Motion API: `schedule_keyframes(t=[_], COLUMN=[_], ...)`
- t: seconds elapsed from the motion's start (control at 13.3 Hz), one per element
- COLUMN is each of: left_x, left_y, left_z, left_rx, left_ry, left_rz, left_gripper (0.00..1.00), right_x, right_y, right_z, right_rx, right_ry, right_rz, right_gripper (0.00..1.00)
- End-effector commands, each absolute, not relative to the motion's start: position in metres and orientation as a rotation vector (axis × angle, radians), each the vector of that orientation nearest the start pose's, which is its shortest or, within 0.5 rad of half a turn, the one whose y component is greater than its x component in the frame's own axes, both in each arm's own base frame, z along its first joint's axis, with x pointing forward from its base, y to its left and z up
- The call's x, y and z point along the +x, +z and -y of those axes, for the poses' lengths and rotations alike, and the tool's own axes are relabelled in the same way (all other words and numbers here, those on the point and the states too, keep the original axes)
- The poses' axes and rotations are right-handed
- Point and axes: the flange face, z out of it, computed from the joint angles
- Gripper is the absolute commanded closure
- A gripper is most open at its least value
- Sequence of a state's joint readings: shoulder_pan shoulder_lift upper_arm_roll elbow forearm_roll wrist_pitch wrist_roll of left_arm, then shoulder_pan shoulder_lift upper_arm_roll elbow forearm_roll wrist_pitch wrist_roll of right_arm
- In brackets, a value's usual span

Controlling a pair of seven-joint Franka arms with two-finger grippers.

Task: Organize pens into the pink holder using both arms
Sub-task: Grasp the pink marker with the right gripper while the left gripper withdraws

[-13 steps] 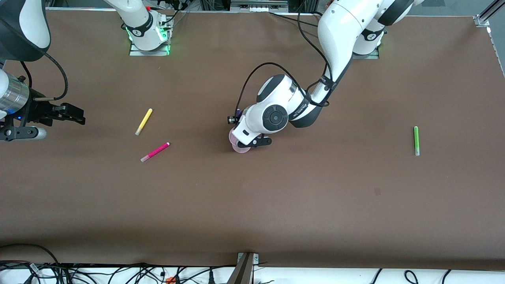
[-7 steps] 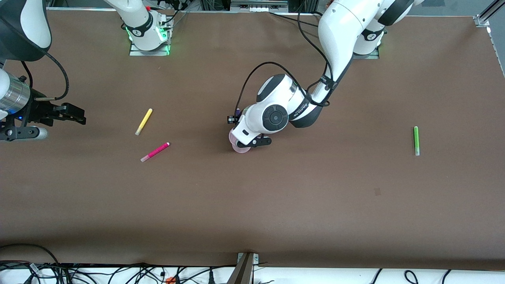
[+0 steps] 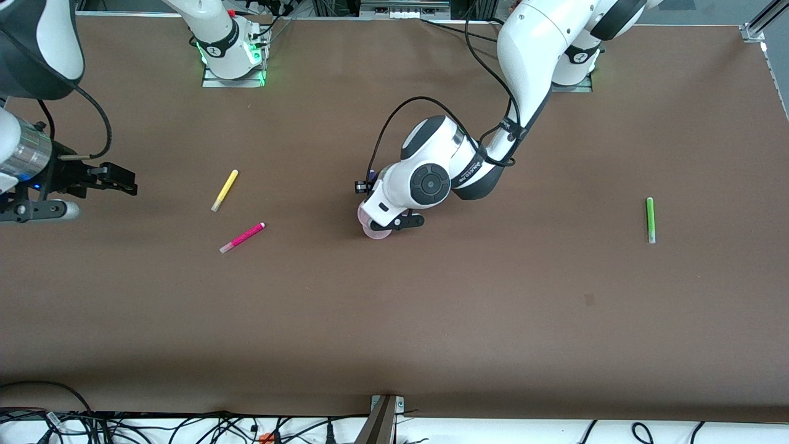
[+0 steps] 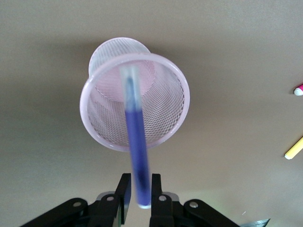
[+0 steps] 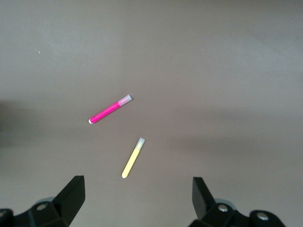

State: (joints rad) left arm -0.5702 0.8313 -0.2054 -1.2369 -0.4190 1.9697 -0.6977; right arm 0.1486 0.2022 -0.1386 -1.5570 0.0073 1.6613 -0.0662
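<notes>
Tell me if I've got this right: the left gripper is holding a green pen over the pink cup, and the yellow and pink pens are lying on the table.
Not quite. The pen in the left gripper is purple, not green, as the left wrist view shows. It is over the pink cup, and the yellow pen and pink pen lie on the table.

From my front camera, the left arm's wrist covers most of the pink holder (image 3: 374, 229); I see only 1 sliver of its rim. The left gripper (image 4: 138, 189) is cut off by the left wrist view's edge, and the purple pen (image 4: 136, 150) there is blurred. The right gripper (image 5: 138, 195) shows only 2 fingertips (image 5: 72, 193), its body cropped.
</notes>
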Motion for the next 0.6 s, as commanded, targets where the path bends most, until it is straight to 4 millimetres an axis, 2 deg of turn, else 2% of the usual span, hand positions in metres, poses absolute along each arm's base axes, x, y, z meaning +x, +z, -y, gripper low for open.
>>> schedule_keyframes(t=[0.0, 0.08, 0.15, 0.23, 0.3, 0.45, 0.53], left_x=[0.546, 0.546, 0.547, 0.549, 0.552, 0.571, 0.579], left_y=[0.28, 0.28, 0.281, 0.282, 0.287, 0.304, 0.317], left_z=[0.517, 0.517, 0.516, 0.513, 0.509, 0.486, 0.472], left_rx=[-3.402, -3.402, -3.403, -3.402, -3.403, -3.41, -3.405], left_ry=[0.769, 0.769, 0.767, 0.768, 0.758, 0.757, 0.763], left_rz=[0.306, 0.306, 0.308, 0.316, 0.326, 0.375, 0.399], left_gripper=[0.57, 0.47, 0.41, 0.18, 0.03, 0.0, 0.0], right_x=[0.623, 0.629, 0.636, 0.64, 0.643, 0.651, 0.655], right_y=[0.486, 0.469, 0.454, 0.442, 0.43, 0.397, 0.387], right_z=[-0.028, -0.047, -0.062, -0.07, -0.082, -0.091, -0.089], right_rx=[-3.136, -3.139, -3.14, -3.141, -3.118, -3.07, -3.072], right_ry=[0.228, 0.24, 0.224, 0.229, 0.23, 0.281, 0.287], right_rz=[0.167, 0.179, 0.095, -0.066, -0.184, -0.333, -0.321], right_gripper=[0.0, 0.0, 0.0, 0.0, 0.0, 0.0, 0.0])
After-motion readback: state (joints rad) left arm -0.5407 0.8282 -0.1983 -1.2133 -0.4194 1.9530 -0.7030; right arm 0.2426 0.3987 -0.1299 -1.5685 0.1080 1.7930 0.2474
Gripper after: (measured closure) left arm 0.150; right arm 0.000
